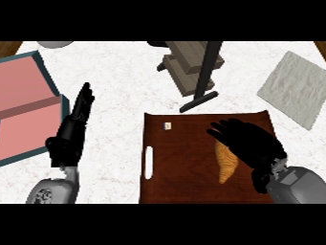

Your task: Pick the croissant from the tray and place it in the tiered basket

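Observation:
An orange-brown croissant (pixel 226 162) lies lengthwise on the right half of the dark brown tray (pixel 179 158). My right hand (pixel 250 141) hovers over the croissant's upper end, fingers relaxed and spread toward the left, partly hiding the pastry; I cannot see them closed round it. The tiered basket (pixel 190 64), wooden shelves on a black post, stands at the back centre just beyond the tray. My left hand (pixel 73 129) rests open to the left of the tray, fingers straight and pointing away.
A teal-rimmed box with a pink inside (pixel 17 112) fills the left side. A pale grey cloth (pixel 297 88) lies at the back right. A small white item (pixel 168 126) and a white handle (pixel 148 162) mark the tray's left part.

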Controlling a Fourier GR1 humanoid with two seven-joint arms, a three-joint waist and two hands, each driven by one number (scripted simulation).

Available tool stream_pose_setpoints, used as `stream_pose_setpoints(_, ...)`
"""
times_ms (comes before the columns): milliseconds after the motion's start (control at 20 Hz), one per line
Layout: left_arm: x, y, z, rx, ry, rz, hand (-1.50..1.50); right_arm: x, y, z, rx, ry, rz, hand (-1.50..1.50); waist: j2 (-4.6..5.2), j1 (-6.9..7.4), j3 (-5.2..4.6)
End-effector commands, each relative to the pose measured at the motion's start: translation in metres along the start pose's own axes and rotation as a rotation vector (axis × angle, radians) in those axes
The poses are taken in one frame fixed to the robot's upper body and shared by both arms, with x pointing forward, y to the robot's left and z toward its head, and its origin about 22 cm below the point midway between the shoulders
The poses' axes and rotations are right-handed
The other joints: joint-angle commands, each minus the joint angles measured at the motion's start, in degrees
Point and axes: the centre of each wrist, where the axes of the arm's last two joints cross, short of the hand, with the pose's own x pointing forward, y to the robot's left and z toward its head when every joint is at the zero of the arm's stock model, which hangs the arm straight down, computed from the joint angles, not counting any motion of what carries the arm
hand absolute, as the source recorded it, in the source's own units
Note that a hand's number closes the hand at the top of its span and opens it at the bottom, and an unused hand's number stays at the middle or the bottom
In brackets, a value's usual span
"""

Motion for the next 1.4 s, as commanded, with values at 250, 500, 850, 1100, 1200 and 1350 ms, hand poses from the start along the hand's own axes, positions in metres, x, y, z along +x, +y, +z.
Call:
stream_pose_setpoints(250, 0.011, -0.003, -0.008, 0.002, -0.007, 0.008, 0.0, 0.003, 0.03, -0.032, 0.002, -0.005, -0.015, -1.5, 0.02, 0.05, 0.0)
stream_pose_setpoints(500, 0.002, -0.004, 0.013, -0.004, -0.007, -0.001, 0.0, 0.0, 0.023, -0.02, 0.006, -0.005, -0.038, -1.5, -0.03, 0.03, 0.0)
stream_pose_setpoints(850, -0.006, -0.015, -0.003, 0.003, -0.014, 0.006, 0.0, -0.009, 0.034, -0.029, -0.038, -0.019, -0.081, -1.5, 0.03, -0.11, -0.01)
stream_pose_setpoints(1100, -0.005, -0.002, -0.002, 0.005, -0.013, -0.017, 0.0, -0.009, 0.06, -0.049, -0.119, -0.022, -0.069, 1.5, 0.07, 0.09, 0.01)
stream_pose_setpoints(1200, 0.016, 0.01, -0.005, -0.007, -0.01, -0.004, 0.0, 0.005, 0.034, -0.051, -0.185, -0.028, 0.006, 1.5, 0.01, 0.27, 0.01)
stream_pose_setpoints(1350, -0.005, -0.006, -0.002, 0.006, -0.013, 0.0, 0.0, 0.008, 0.063, -0.046, -0.209, -0.062, 0.09, 1.5, 0.03, -0.01, 0.0)
